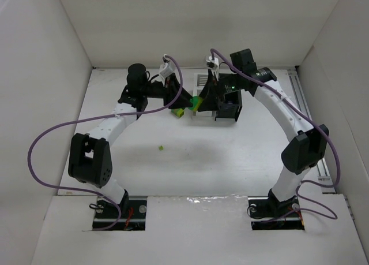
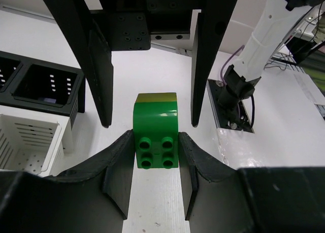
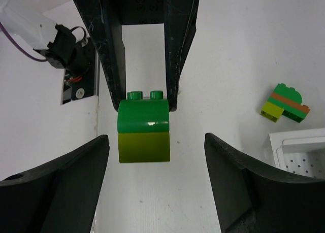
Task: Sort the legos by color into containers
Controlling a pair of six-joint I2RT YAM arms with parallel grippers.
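So the left gripper (image 2: 156,141) is clamped on a little two-brick stack: a green brick (image 2: 156,124) with a yellow-green brick (image 3: 143,147) stuck to it. The jaws pinch the green one by its sides, and the whole thing hangs in the air above the table (image 1: 230,155), just off the left side of the bins. The right gripper (image 3: 155,141) faces it head on with its jaws spread wide, one on each side of the stack, touching neither brick.

The bins sit near the table's far edge, about midway along. From the left wrist I can see a black bin (image 2: 76,98) and a white bin (image 2: 35,129) side by side. A second stack (image 3: 284,103), green, orange-brown and yellow-green, lies on the table right by a white bin's corner. One tiny yellow-green bit (image 1: 162,147) sits alone toward the middle of the table.
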